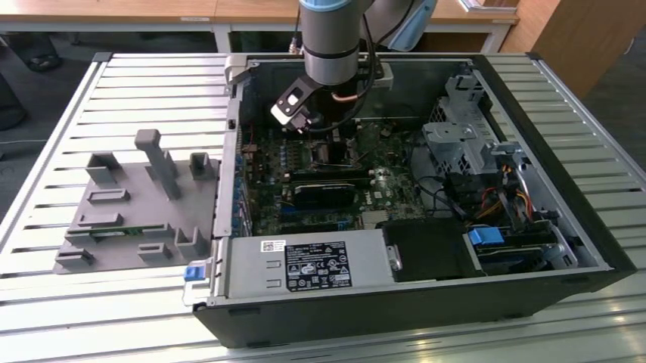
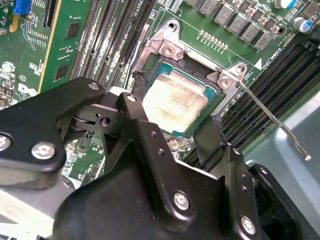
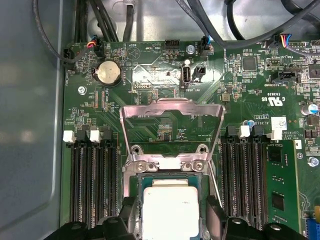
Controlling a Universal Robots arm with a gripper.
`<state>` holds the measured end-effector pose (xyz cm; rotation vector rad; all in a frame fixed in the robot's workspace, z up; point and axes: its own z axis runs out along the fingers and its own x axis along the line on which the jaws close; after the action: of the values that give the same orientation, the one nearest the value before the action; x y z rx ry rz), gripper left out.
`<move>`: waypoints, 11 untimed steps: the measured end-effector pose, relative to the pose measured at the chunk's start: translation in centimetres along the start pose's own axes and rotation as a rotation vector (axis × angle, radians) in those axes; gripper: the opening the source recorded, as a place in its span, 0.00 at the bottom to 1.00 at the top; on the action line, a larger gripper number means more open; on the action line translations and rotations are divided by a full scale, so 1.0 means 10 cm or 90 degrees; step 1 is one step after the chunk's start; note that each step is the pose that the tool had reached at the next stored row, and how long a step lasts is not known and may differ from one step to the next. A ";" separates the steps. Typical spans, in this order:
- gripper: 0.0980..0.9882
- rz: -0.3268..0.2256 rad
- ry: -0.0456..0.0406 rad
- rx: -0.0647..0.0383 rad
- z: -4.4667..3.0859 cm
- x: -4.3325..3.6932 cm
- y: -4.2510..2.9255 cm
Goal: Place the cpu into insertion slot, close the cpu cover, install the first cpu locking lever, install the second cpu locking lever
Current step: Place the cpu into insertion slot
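Now | one cpu (image 3: 171, 210), apparently seated | one cpu cover (image 3: 170, 103), raised

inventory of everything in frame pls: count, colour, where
slatted table: 1, silver, under everything.
computer case: 1, black, open, on the table.
fixture tray: 1, grey, exterior view's left of the case.
power supply: 1, silver, case's near edge.
motherboard: 1, green, inside the case.
coin cell: 1, silver, on the motherboard.
insertion slot: 1, black rim, on the motherboard.
memory slots: two banks, black, flanking the insertion slot.
cpu: 1, silvery-beige, seated in the insertion slot.
cpu cover: 1, silver, raised open.
locking levers: 2, silver, unlatched, angled away.
arm: 1, grey, over the motherboard.
gripper: 1, black, open, straddling the cpu.
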<state>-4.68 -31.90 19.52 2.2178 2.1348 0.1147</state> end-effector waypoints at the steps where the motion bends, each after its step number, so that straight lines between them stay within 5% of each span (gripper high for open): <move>1: 0.63 0.000 0.0000 0.000 0.001 0.001 0.000; 11: 0.63 0.000 0.0001 0.000 -0.062 0.017 0.006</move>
<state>-4.67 -31.74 20.15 2.2177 2.1350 0.1151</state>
